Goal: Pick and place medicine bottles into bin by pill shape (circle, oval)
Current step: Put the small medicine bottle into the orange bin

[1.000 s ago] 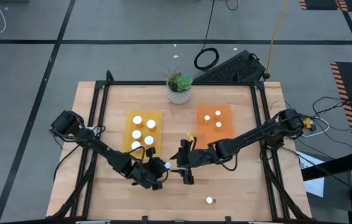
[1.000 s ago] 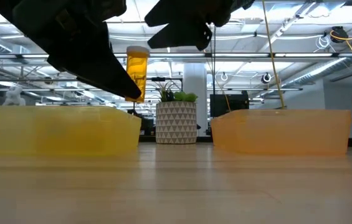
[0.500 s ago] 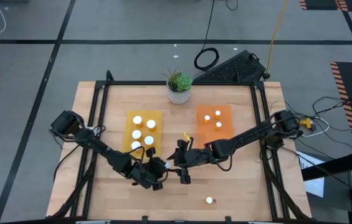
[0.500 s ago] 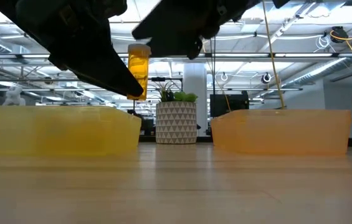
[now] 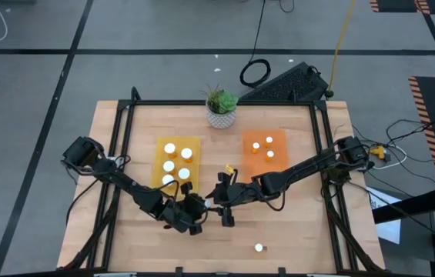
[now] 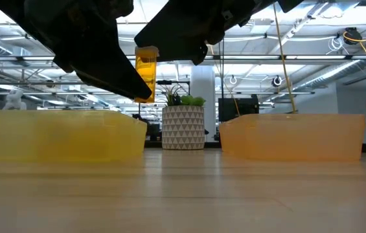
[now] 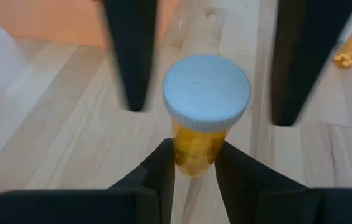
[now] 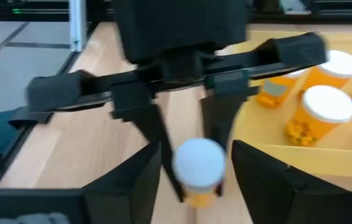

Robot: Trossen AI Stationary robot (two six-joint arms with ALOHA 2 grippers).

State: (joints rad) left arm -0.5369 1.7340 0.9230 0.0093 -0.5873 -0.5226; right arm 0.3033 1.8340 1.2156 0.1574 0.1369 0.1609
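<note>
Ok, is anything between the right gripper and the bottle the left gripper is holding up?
Nothing visible does. The left gripper holds the bottle by its orange body, and the right gripper has its open fingers on either side of the white cap, with only air between.

The right gripper [image 5: 215, 206] has closed in on the bottle [image 6: 146, 71] gripped by the left gripper [image 5: 195, 208].

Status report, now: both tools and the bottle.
Left tool shut on medicine bottle, held clear of the table. Right tool open, straddling its white cap. Nothing in the way.
</note>
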